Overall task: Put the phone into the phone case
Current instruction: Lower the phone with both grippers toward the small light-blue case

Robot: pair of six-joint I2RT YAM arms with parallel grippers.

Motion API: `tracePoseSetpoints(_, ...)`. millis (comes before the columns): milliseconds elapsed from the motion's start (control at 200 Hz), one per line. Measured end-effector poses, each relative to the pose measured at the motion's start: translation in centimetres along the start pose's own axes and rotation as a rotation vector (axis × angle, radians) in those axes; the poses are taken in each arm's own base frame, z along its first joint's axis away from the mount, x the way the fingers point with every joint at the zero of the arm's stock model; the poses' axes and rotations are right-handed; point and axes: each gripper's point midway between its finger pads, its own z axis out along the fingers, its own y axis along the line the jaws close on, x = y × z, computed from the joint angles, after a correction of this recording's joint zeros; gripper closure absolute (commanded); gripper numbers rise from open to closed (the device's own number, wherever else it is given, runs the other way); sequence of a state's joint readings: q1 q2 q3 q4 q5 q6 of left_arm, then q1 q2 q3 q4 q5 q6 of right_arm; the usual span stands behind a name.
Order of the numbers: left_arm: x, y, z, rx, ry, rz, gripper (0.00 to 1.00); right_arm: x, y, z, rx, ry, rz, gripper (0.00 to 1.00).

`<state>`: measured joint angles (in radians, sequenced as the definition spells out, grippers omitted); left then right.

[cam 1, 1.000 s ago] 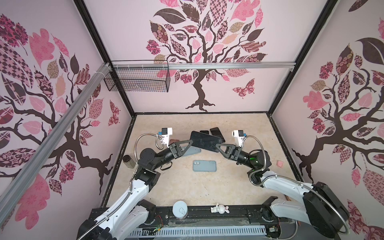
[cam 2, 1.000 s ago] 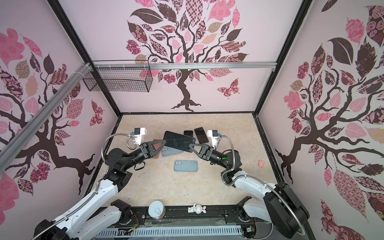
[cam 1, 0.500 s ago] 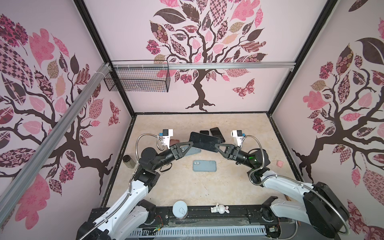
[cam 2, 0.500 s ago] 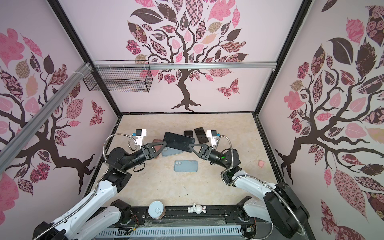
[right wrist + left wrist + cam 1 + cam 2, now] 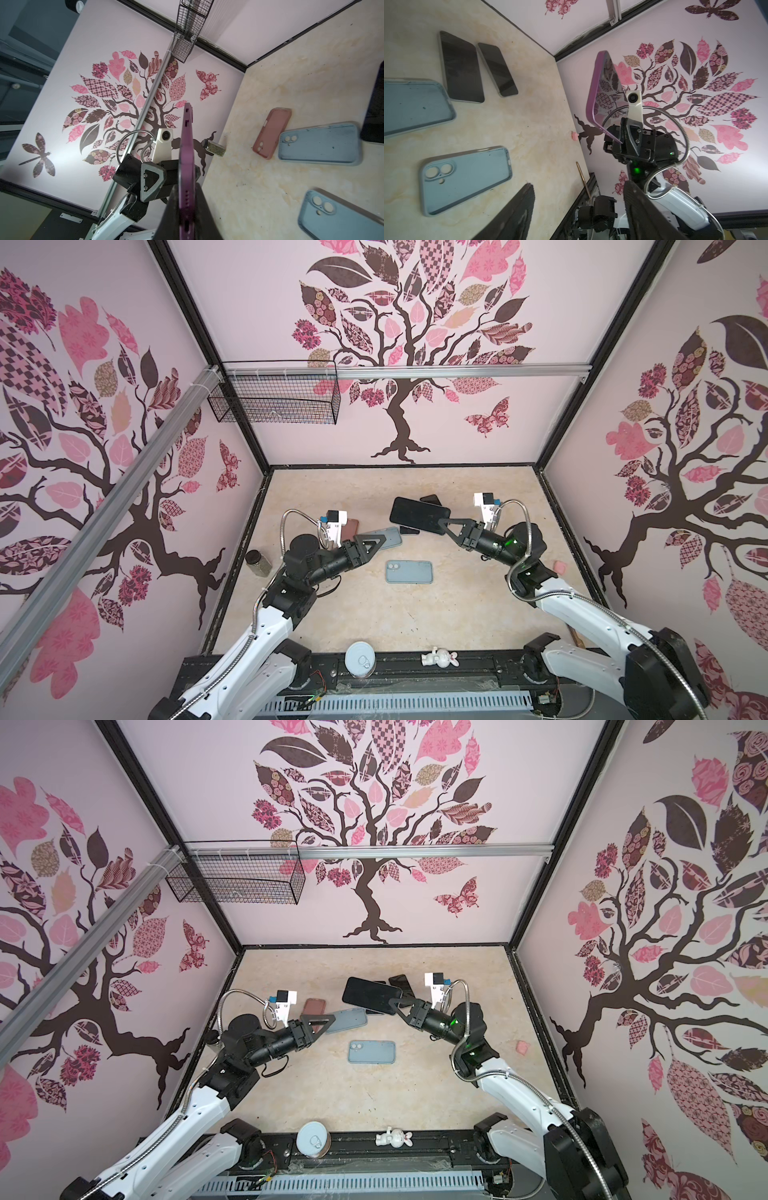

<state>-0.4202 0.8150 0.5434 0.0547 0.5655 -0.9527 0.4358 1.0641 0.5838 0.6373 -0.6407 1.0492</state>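
Left jaws released phone [image 5: 417, 514], backed off left, gaping empty; right jaws clamp phone end, aloft, likely bound for blue case [image 5: 409, 571].

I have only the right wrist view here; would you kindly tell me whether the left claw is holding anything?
Observer: No; in the left wrist view the left claw is open, with nothing between its fingers.
Operator: Thank you. Which way does the phone face?
Observer: Upward; both top views show its dark screen, the right claw pinching one short end.
Operator: Are other phones about?
Observer: Yes; a large bare phone and a small bare phone lie screen-up, side by side, on the table.
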Motion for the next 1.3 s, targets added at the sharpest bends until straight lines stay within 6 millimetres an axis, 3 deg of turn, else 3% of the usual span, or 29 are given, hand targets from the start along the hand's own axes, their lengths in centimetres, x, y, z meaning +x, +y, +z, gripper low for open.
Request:
tracePoseSetpoints(205,0.9,4.4,-0.5,-0.243,0.047,0.047,0.26,0.7,-1.3,-0.2,0.125,0.088,-0.07,1.0)
tracePoseSetpoints(410,2.1,8.5,-1.3,-0.433,0.108,0.083,0.26,2.5,-5.1,-1.3,0.286,0.17,-0.064,1.0)
tracePoseSetpoints(750,3.5,13.0,-1.0,-0.581,0.21,0.121,0.27,6.1,-11.3,-2.0,0.454,0.341,-0.03,1.0)
tracePoseSetpoints(900,4.1,14.4,-0.1,-0.595,0.259,0.132,0.27,7.2,-13.2,-2.1,0.484,0.392,-0.008,1.0)
tracePoseSetpoints(1300,5.7,16.6,3.0,-0.541,0.365,0.118,0.3,8.0,-15.2,-0.9,0.462,0.431,0.024,1.0)
